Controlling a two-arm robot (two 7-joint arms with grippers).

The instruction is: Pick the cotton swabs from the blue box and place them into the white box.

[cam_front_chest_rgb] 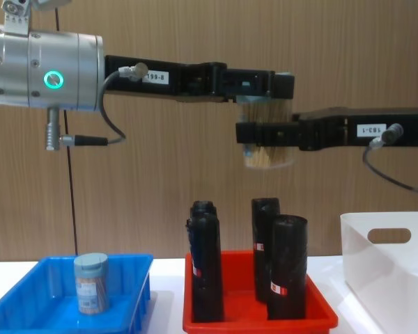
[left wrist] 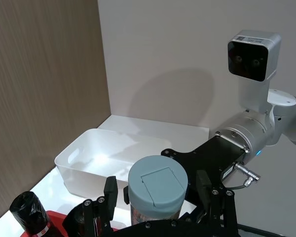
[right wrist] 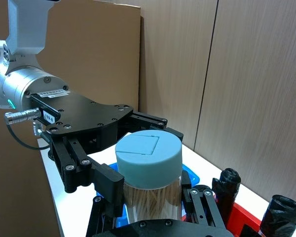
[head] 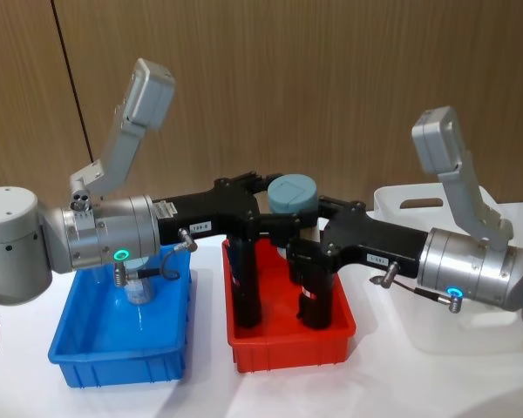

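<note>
1. The right gripper (cam_front_chest_rgb: 265, 134) pinches a jar of cotton swabs (cam_front_chest_rgb: 268, 158). It holds the jar around its clear body, just under the lid (right wrist: 149, 157).
2. The left gripper (cam_front_chest_rgb: 261, 85) is up at the blue-grey lid. It is spread fully open. In the left wrist view its fingers (left wrist: 111, 190) stand one on each side of the lid, with a thin gap showing.
3. The two grippers reach in from opposite sides and meet in the middle. The left one is on top and the right one is just below it.
4. The jar is upright and high in the air. It hangs over the red tray (head: 288, 353) and touches no box.
5. The red tray sits on the white table (head: 209, 396), between the two boxes. Four black tubes (cam_front_chest_rgb: 287, 268) stand upright in it.
6. The blue box (head: 113, 367) is on the robot's left, just beside the red tray. A second jar (cam_front_chest_rgb: 90, 282) of swabs stands upright inside it.
7. The white box (cam_front_chest_rgb: 386, 285) is on the robot's right. It has tall walls and an oval handle hole in its side.
8. A brown wood wall (head: 331, 78) is behind it all.
</note>
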